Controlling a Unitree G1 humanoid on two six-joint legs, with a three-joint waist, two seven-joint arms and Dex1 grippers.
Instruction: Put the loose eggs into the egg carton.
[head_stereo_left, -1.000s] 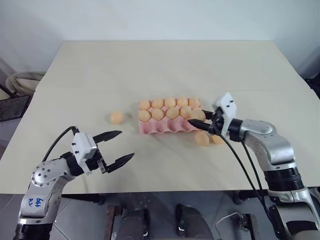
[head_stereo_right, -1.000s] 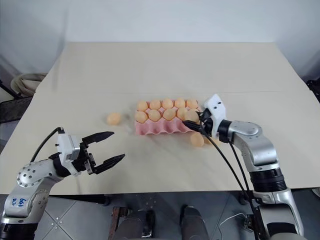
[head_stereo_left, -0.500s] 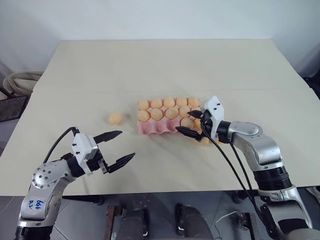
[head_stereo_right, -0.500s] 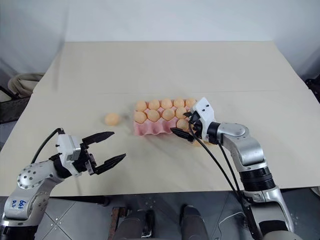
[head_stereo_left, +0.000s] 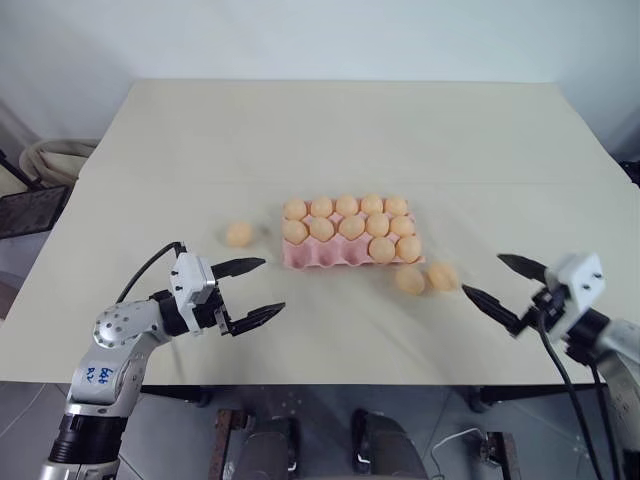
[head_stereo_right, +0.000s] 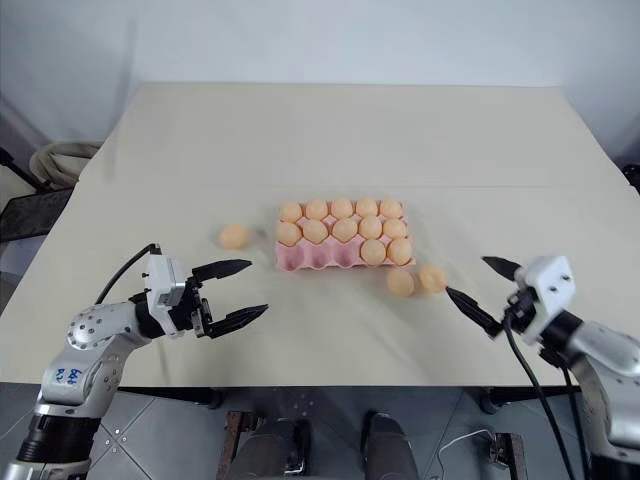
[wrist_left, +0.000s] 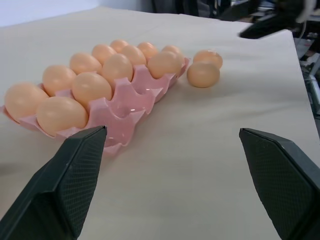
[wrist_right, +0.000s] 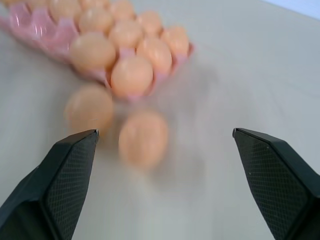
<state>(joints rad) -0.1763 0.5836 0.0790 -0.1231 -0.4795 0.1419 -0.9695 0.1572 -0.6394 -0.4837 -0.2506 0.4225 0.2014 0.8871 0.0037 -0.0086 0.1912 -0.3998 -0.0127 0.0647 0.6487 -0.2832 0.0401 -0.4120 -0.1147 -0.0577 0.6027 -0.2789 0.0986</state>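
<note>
A: Nearest to me, what did u see?

B: Both grippers over the table's (head_stereo_left: 330, 130) front edge. Left gripper (head_stereo_left: 257, 291) had its fingers spread wide, nothing between them, pointing toward the carton (head_stereo_left: 340, 254). Right gripper (head_stereo_left: 505, 286) was spread wide too, empty, well right of the carton, aimed back at the eggs.

A: Loose eggs?

B: I counted three on the table. Two lay side by side just off the carton's front right corner: egg (head_stereo_left: 409, 279) nearly touching the rim, and its neighbour (head_stereo_left: 442, 275) just to its right, between carton and right gripper. The third egg (head_stereo_left: 238, 234) sat alone left of the carton, near but apart.

A: And the carton itself?

B: Mid-table, flat. Back row & middle row were full, plus two eggs at the right end of the front row. Remaining front cups (wrist_left: 134, 109) were bare pink.
</note>
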